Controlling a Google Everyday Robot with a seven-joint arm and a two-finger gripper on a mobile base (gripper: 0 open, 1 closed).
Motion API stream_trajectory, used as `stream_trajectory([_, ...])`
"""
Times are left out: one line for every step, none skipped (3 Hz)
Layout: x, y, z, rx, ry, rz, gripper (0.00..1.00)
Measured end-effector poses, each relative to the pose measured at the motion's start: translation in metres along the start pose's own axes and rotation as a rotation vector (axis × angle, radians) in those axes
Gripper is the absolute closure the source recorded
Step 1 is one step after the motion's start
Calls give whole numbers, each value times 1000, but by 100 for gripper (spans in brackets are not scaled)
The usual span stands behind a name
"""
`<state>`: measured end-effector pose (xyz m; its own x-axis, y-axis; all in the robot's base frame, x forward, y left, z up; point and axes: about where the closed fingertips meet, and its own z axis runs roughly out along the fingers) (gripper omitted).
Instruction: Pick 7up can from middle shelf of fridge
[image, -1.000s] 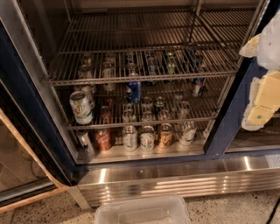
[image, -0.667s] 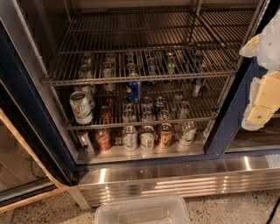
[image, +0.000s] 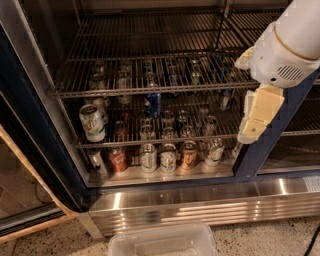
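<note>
Cans are seen ranged inside the fridge (image: 45, 125), whose dark blue frame is open to the camera. The 7up can (image: 92, 122) is found at the far left end of the middle shelf (image: 225, 136), upright, close to the front rail and just beside the left inner wall. Its pale body and green lettering are turned towards the viewer. A blue Pepsi can (image: 152, 104) is placed further back and to the right of it, just below the front edge of the upper rack (image: 165, 75). On the floor panel below, a red can (image: 118, 159) is set beneath the 7up can, and a row of pale and brown cans (image: 168, 157) is lined up to its right.

The hand (image: 247, 135) is held at the right side of the view, hanging downward from the white arm (image: 287, 47), in front of the blue upright post at the right end of the middle shelf. It is well apart from the 7up can: the whole width of the shelf lies between them, with the can to the left of the hand and at about the same height. Nothing is touched by the hand, and it is fully open.

The ribbed steel base (image: 200, 202) is seen under the cabinet, and a clear plastic bin (image: 162, 240) is set on the ground before it.
</note>
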<state>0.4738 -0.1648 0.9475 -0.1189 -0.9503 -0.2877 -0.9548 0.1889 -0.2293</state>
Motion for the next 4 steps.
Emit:
stream_trajectory([0,0,0,0,0,0,0])
stream_trajectory([-14,4,14,25,-38,-3,0])
stream_trajectory([-48,25,50,34,-141,5,0])
stream_trajectory([-94,18,87,26,-243,-43,0])
